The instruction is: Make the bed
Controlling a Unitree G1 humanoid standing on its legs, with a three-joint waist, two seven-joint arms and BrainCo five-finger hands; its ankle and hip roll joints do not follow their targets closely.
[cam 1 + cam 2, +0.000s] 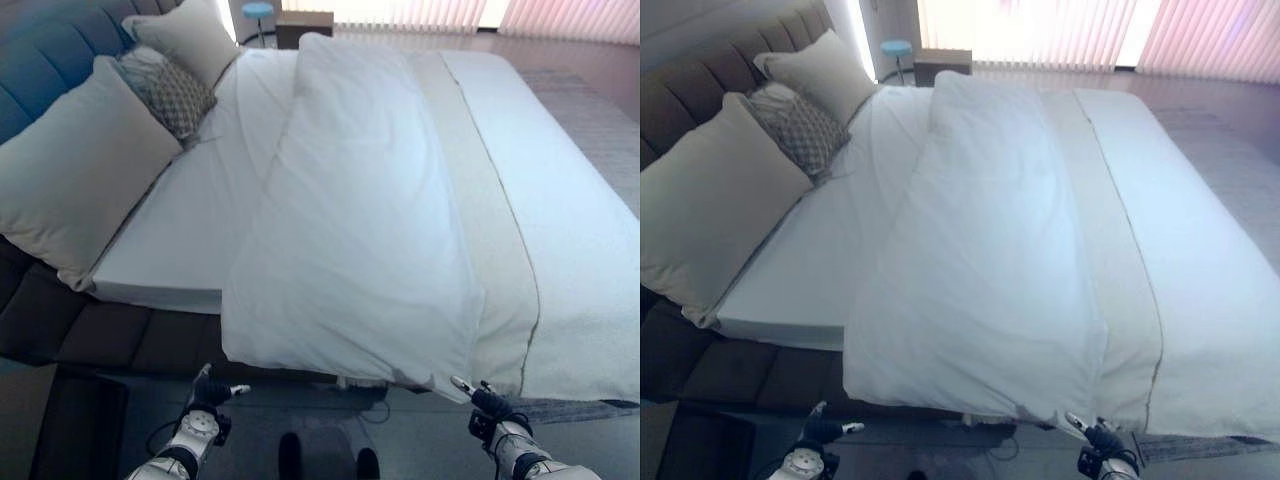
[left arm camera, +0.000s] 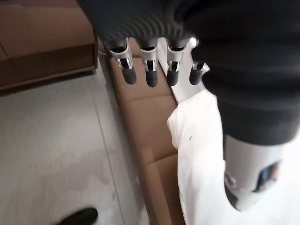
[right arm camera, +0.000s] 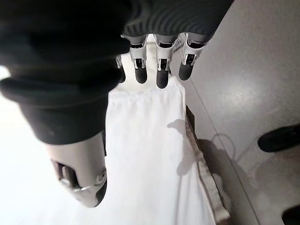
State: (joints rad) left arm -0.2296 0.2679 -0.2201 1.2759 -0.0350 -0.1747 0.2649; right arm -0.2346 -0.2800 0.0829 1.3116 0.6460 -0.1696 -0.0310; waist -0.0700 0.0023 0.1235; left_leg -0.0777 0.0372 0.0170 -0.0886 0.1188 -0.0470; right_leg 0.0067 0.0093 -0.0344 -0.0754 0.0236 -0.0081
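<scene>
In the left eye view, the white duvet [image 1: 360, 230] lies folded back crosswise over the middle of the bed [image 1: 585, 230], its near corner hanging over the bed's edge. A pale band [image 1: 480, 210] runs beside it across the bed's width. Three pillows lean against the headboard [image 1: 40, 60]: a large cream pillow [image 1: 75, 170] nearest, a patterned pillow [image 1: 165, 90] behind it and another cream pillow [image 1: 190, 35] farthest. The left hand [image 1: 207, 392] and right hand [image 1: 487, 401] hover low by the bed's edge, apart from the cloth.

The right eye view shows the same layout.

In the left wrist view, the left hand's fingers [image 2: 150, 70] hang straight and loose (nothing held) above the brown bed base [image 2: 145, 122].

In the right wrist view, the right hand's fingers [image 3: 161, 70] hang relaxed over the hanging duvet, gripping nothing.
</scene>
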